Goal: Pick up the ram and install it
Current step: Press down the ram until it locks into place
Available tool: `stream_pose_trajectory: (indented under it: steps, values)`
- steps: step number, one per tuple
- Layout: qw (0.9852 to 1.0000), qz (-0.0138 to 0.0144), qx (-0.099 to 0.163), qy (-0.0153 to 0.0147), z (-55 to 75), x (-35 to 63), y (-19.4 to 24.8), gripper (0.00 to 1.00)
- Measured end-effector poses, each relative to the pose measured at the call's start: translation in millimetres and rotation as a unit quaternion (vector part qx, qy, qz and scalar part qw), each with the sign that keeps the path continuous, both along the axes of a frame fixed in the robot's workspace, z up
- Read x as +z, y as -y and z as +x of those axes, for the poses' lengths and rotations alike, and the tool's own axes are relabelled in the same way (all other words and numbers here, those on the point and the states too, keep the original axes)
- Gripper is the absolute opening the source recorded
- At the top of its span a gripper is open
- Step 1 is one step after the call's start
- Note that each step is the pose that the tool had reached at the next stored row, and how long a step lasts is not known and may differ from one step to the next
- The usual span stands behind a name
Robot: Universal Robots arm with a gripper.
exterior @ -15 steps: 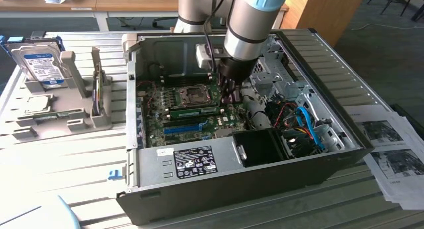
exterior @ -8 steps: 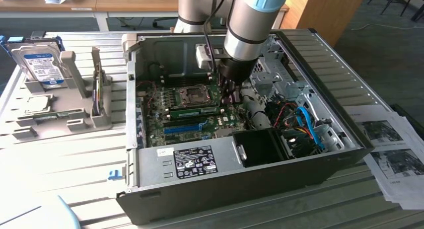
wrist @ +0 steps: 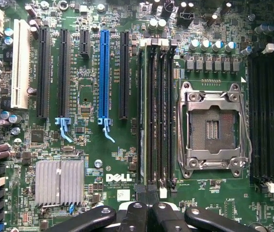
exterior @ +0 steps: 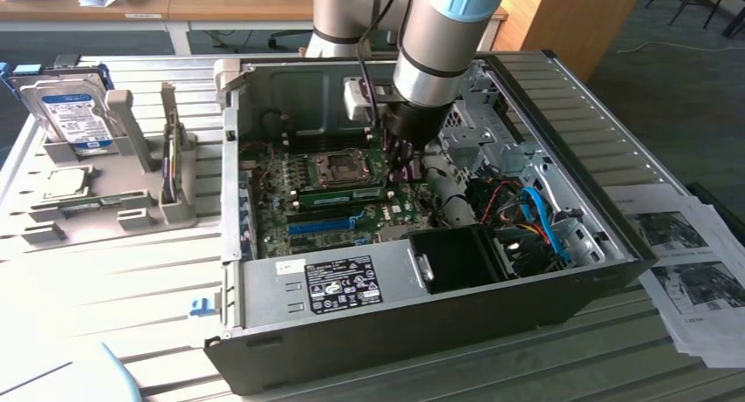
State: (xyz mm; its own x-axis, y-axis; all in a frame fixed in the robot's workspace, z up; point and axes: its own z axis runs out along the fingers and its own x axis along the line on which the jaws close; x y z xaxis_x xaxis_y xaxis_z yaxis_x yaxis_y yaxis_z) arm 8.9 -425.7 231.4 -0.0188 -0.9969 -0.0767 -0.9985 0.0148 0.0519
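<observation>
Table [exterior: 140, 271]: pale and slatted, it carries everything here.
Computer case [exterior: 385, 332]: lies open in the table's middle, reaching toward the edge at the exterior view's right.
Arm [exterior: 437, 36]: comes down into the case from above.
Motherboard [wrist: 88, 145]: green, flat on the case floor.
Hard drive [exterior: 72, 114]: upright in a grey holder [exterior: 117, 201] near the table's edge at the exterior view's left.
Ram [exterior: 344, 194] [wrist: 144, 121]: stands on edge in a memory slot between the CPU socket [wrist: 213, 128] and the blue expansion slot [wrist: 104, 72].
Gripper [exterior: 402, 162] [wrist: 148, 203]: fingers pressed together with nothing between them, over one end of the ram; contact cannot be told.
</observation>
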Motion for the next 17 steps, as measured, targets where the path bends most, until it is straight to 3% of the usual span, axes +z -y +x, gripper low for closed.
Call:
stream_pose_trajectory:
  steps: [17]
  values:
    - [1.0000, 0.0000, 0.000, 0.0000, 0.0, -0.7, -3.5, 0.09]
